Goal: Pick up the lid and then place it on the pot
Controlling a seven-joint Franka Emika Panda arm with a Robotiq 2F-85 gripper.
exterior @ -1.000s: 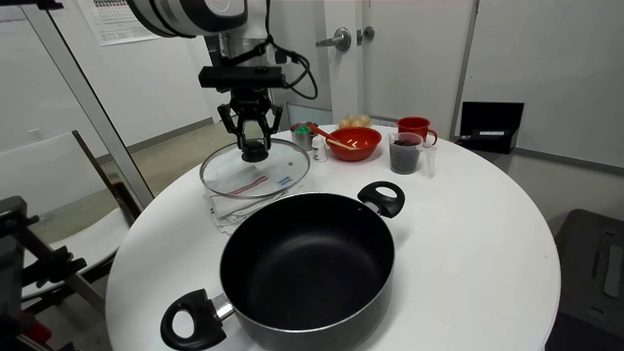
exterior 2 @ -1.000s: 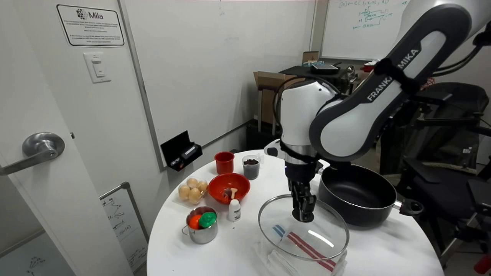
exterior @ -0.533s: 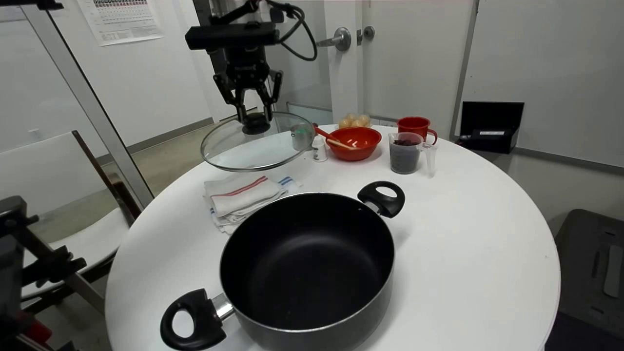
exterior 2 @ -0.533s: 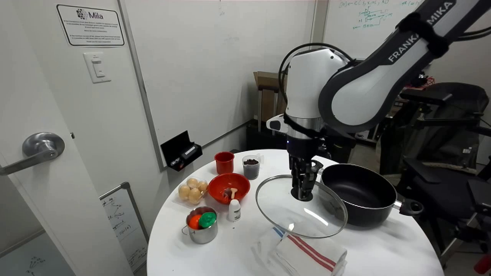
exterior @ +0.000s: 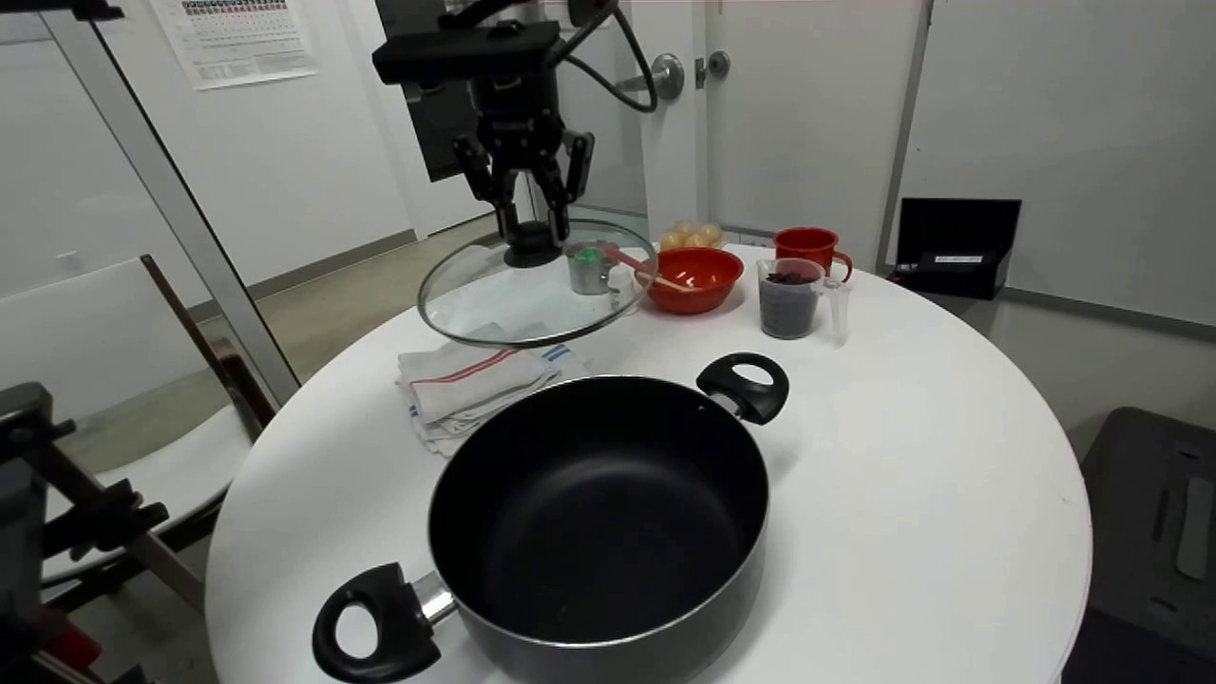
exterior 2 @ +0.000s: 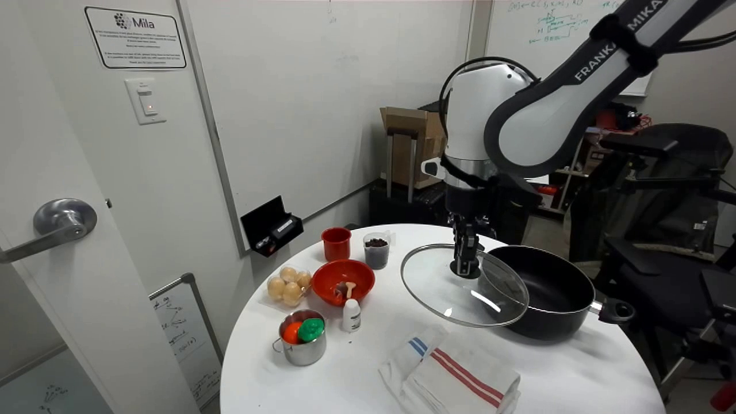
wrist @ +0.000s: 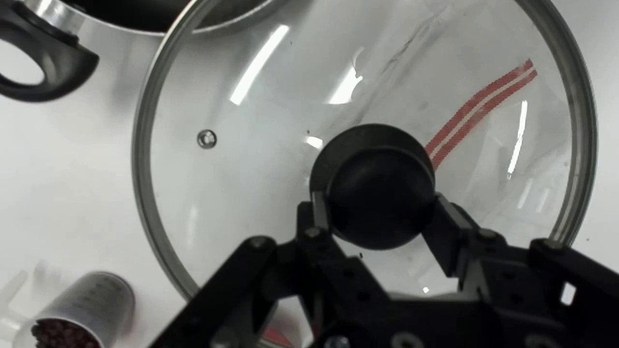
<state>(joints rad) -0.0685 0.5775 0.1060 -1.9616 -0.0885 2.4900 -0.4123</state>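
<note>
The clear glass lid [exterior: 484, 299] with its metal rim hangs in the air above the table, slightly tilted; it also shows in an exterior view [exterior 2: 431, 282] and the wrist view [wrist: 232, 188]. My gripper [exterior: 535, 228] is shut on the lid's dark centre knob [wrist: 382, 193], one finger on each side. The wide black pot [exterior: 598, 532] stands on the table with its inside bare. The lid is beside and above the pot, and its edge overlaps the pot's rim [wrist: 140, 29] in the wrist view. The pot also shows in an exterior view [exterior 2: 546, 282], partly behind the lid.
A folded striped towel [exterior 2: 466, 374] lies below the lid. A red bowl [exterior: 689, 285], red mug [exterior: 807, 249], measuring cup [exterior: 788, 309], steel cup [exterior 2: 302, 345], white bottle [exterior 2: 351, 316] and egg-like balls [exterior 2: 289, 284] stand nearby. The pot's loop handles [exterior: 746, 388] stick out.
The lid and gripper have risen from just over the towel. Over the last half second they have shifted sideways, right in an exterior view, nearer the pot. The knob stays held.
</note>
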